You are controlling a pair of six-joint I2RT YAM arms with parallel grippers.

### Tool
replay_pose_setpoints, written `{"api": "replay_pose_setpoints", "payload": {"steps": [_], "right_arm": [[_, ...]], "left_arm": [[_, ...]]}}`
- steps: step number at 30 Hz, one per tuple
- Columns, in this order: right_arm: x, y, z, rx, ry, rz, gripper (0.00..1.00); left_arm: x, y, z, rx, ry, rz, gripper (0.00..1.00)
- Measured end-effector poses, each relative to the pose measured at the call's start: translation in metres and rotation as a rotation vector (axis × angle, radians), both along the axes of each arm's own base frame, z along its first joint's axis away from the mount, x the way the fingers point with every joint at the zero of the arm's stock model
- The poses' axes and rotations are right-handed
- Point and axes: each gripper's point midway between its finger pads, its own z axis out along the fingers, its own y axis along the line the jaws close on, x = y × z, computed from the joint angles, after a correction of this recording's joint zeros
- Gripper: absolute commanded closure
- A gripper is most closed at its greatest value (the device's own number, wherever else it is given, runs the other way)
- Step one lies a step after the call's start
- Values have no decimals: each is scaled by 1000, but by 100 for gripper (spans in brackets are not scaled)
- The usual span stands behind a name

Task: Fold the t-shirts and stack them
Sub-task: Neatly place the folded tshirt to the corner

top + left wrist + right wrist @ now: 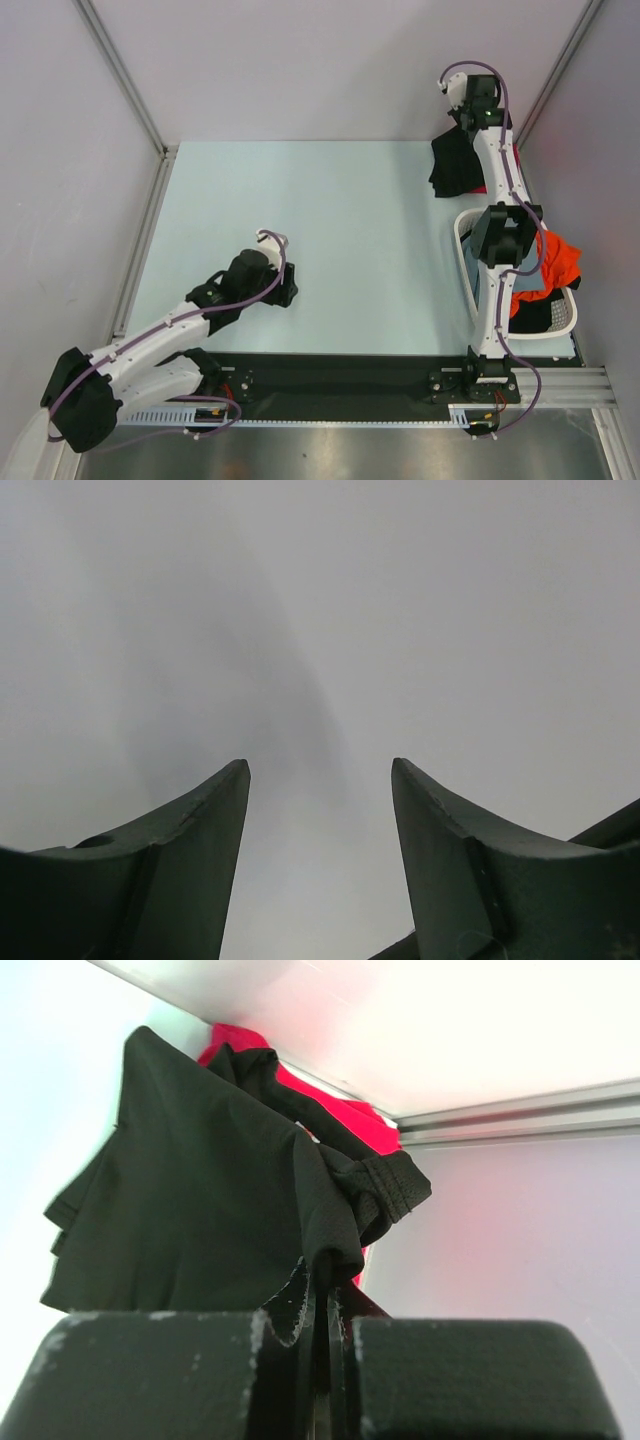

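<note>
Beyond the white basket [465, 262] at the table [330, 230]'s right edge, the right gripper [322, 1290] is pinching the hanging black t-shirt [200, 1210]; the left gripper [320, 780] is gaping.

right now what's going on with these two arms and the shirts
The right gripper is shut on a black t-shirt at the far right corner of the table, with a red t-shirt lying flat beneath it. The left gripper is open and empty above the table. An orange t-shirt and others sit in the white basket on the right. The black and red t-shirts look folded.
</note>
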Motion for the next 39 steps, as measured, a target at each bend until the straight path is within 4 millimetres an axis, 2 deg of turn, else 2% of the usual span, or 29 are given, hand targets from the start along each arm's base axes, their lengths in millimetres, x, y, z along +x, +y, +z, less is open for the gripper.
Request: {"api": "replay_pose_setpoints", "payload": {"steps": [12,22,26,31,39], "right_arm": [[1,-40,4,10,-22,-26,100],[15,-42,8,32,-78,0,100],[22,-44,-4,42,-75,10,100],[28,-56,-30,53,-49,1,100],[37,-76,-43,54,-72,-7,100]], "left_arm": [[0,0,-4,10,12,0,34],[2,-2,-5,17,23,-1,34],[3,-3,-7,22,30,-2,34],[2,-3,-12,32,48,-4,34],[5,-6,-17,49,71,-5,34]]}}
